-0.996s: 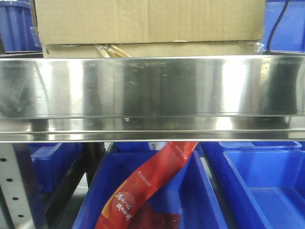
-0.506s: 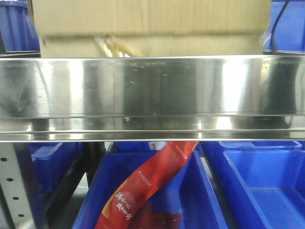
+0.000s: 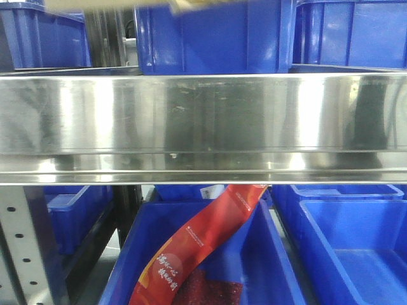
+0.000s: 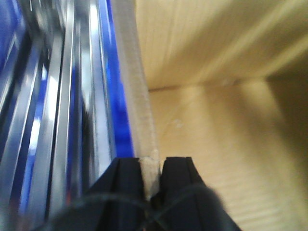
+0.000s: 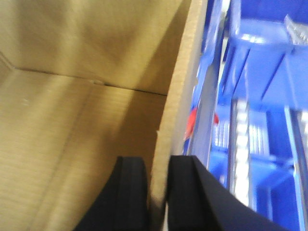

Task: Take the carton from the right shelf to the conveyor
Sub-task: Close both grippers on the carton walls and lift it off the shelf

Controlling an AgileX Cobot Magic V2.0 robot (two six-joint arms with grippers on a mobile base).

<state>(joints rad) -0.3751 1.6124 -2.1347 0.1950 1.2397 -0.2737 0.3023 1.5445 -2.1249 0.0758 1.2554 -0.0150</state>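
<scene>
While left claw [image 4: 153, 175], right claw [image 5: 159, 192] clamp its walls, carton [image 4: 216, 72] has risen off right shelf [image 3: 203, 114] (blue bins [image 3: 216, 38] uncovered).

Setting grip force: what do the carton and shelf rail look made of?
The carton looks like tan corrugated cardboard, matte, with faint ribbing on its walls. The shelf rail is probably stainless steel, polished: it gives streaky mirror reflections.

carton [image 3: 197, 4]: blurred sliver, cut by top edge | right shelf [image 4: 62, 96]: smeared streaks | red bag [image 3: 191, 254]: bottom cut off
</scene>
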